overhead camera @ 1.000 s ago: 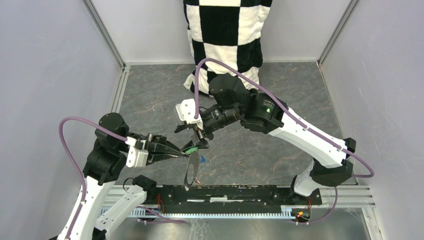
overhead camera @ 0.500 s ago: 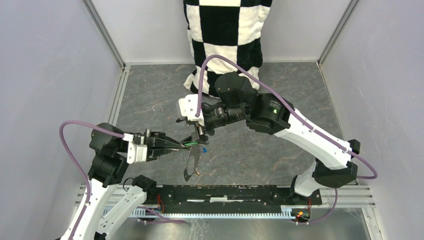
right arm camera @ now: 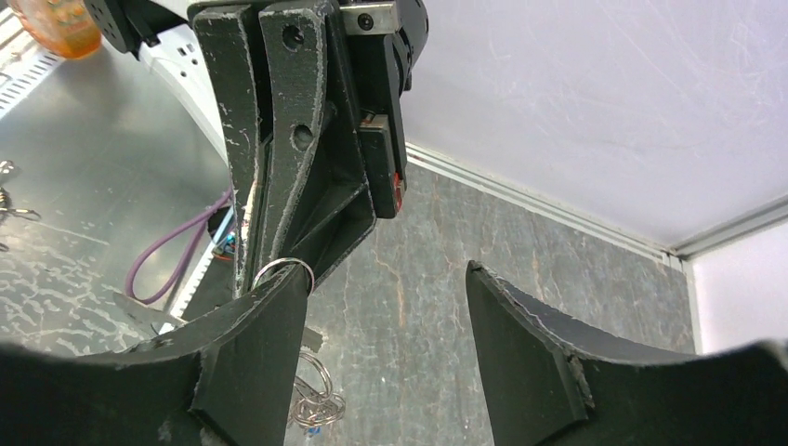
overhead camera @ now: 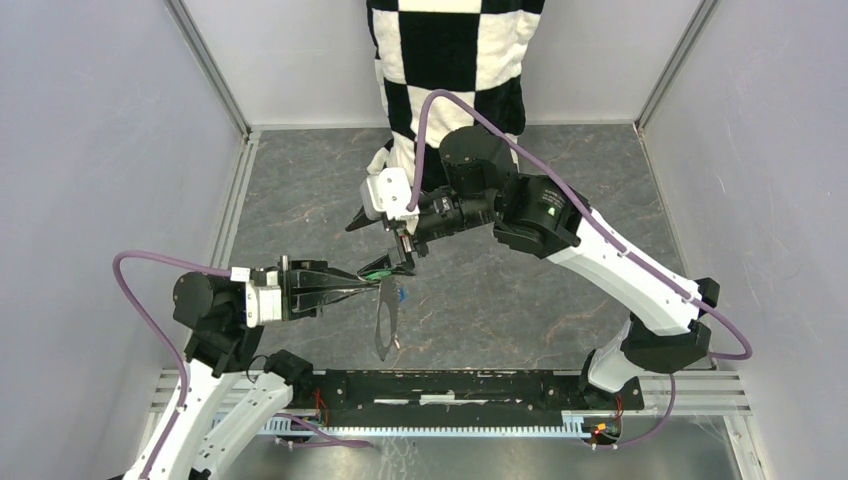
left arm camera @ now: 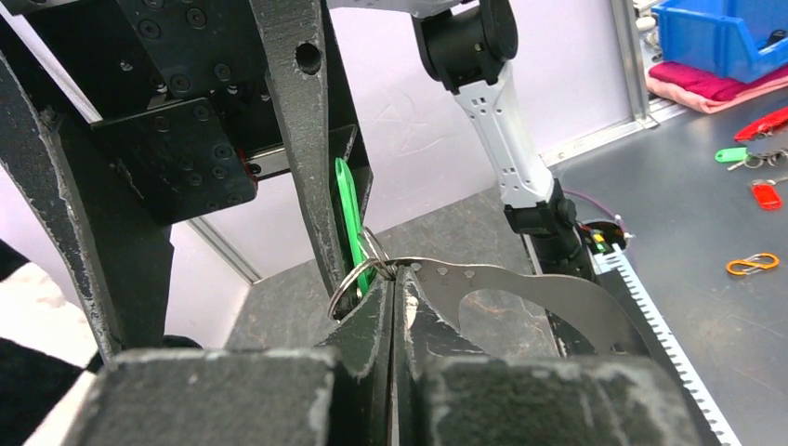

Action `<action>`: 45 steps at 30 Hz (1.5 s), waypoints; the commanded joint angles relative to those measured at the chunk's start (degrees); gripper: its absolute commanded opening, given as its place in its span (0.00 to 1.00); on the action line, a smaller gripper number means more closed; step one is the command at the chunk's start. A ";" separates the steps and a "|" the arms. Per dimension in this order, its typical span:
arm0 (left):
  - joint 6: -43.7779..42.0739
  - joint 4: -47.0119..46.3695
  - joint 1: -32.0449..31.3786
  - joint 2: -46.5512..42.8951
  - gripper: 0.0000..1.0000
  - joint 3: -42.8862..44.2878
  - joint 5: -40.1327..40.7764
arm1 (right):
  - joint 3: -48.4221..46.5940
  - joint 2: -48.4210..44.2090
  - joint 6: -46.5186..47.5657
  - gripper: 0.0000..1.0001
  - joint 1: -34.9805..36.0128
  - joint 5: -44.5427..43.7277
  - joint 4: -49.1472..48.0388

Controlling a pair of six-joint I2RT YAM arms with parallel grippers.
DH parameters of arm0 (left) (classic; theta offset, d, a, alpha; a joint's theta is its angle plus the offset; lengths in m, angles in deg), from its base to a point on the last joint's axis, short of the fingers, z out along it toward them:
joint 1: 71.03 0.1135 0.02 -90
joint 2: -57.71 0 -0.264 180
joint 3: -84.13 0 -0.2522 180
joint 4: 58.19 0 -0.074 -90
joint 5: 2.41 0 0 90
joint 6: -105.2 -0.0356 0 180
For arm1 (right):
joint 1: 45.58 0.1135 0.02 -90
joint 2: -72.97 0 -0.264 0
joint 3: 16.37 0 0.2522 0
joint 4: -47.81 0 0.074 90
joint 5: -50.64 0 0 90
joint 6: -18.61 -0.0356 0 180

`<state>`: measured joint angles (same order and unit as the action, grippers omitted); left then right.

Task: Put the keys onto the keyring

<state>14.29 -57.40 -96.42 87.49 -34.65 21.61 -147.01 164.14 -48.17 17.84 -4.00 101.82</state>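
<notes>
Now, the left gripper's fingers (left arm camera: 367,348) are pressed tight together, pinching the top end of the dark grey-olive flat strap keyring (overhead camera: 385,322), which hangs in the air from the pinch toward 6 o'clock in the overhead view, above the grey marbled table (overhead camera: 520,300). A thin silver metal ring (left arm camera: 346,288) stands out of that pinch, and the small green plastic-headed key (left arm camera: 347,218) rises beside it at 12 o'clock, touching it. It appears to be threaded on, though the join itself is too small to confirm. The right gripper (right arm camera: 386,271), at 1 o'clock of the pinch, has its fingers spread with nothing between them, one fingertip just beside the ring. A blue plastic-headed key (overhead camera: 401,296) dangles at the strap's 3 o'clock side, probably on a ring too. The yellow key is just visible at the strap's 6 o'clock end, so I judge it is already on the keyring.
</notes>
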 commanded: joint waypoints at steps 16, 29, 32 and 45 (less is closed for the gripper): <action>-4.75 -17.86 -4.40 -4.09 0.02 -1.98 -1.65 | 1.36 6.33 -7.65 0.67 -3.72 9.21 -9.49; -13.74 -4.19 -4.59 -6.30 0.02 -0.97 0.42 | 7.79 2.43 -9.80 0.67 -5.80 7.16 -13.71; -16.65 3.26 -4.67 -6.48 0.02 0.27 5.71 | 15.66 -1.76 -10.00 0.75 -6.72 2.27 -18.38; -16.26 22.69 -4.72 0.88 0.15 6.63 36.05 | 44.14 -9.05 -9.12 0.89 -13.32 -13.16 -29.35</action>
<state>0.19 -42.80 -100.81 84.93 -30.21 41.94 -108.36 155.97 -57.46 5.53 -11.50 78.52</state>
